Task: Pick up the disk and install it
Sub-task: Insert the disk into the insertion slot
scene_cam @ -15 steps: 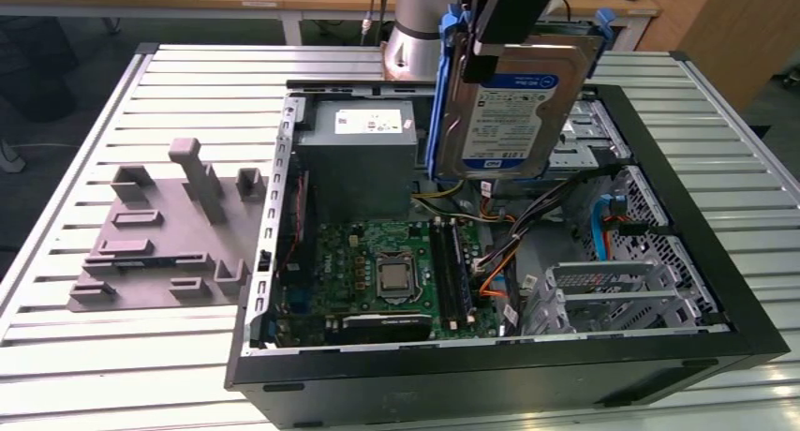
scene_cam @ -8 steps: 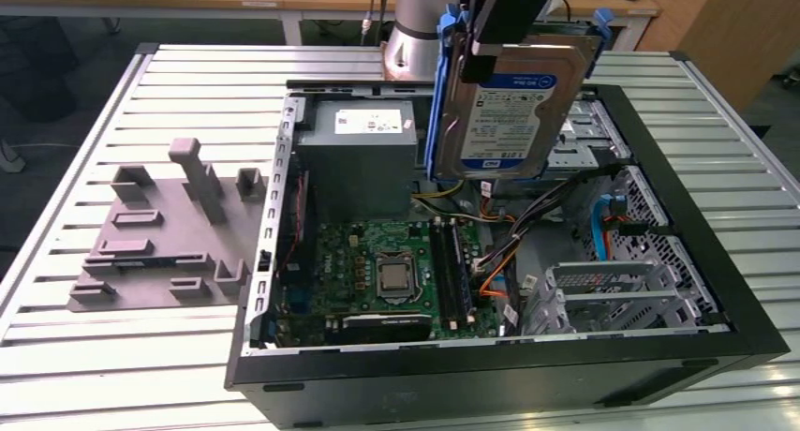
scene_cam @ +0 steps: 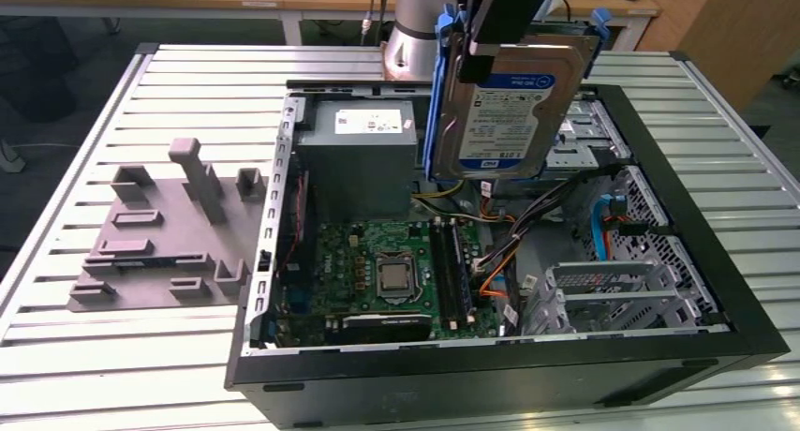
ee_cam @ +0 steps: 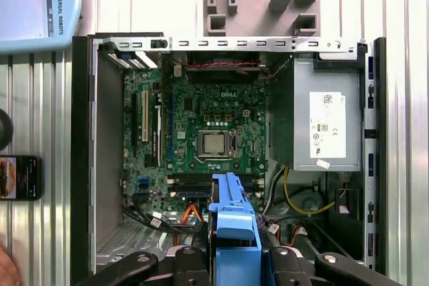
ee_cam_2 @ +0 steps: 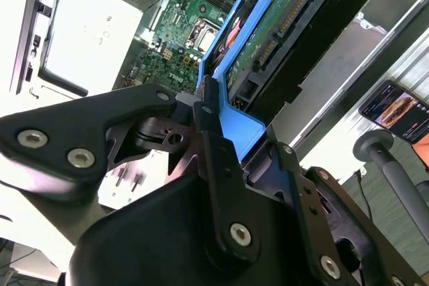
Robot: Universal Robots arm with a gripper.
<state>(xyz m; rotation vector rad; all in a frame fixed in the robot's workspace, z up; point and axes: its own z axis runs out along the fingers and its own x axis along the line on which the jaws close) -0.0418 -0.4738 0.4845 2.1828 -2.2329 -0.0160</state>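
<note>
While the grey fixture (scene_cam: pixel 150 234) sits on the slatted counter (scene_cam: pixel 75 150) at the left of the exterior view, the fingers (ee_cam_2: pixel 211 132) pinch the blue carrier frame (ee_cam: pixel 232 229) of the disk (scene_cam: pixel 512 103), which hangs upright at upper centre above the open computer case (scene_cam: pixel 500 375). Keeping it square to the bay looks wise. Loose cables (scene_cam: pixel 496 260) below and the drive cage (scene_cam: pixel 625 290) at right crowd the way.

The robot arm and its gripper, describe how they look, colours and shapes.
The gripper is matte black, built of flat, angular linkage bars joined by silver bolts. The arm is a round, silver-grey metal tube in the exterior view, and its pale blue joint cap carries dark print in the first wrist view.
</note>
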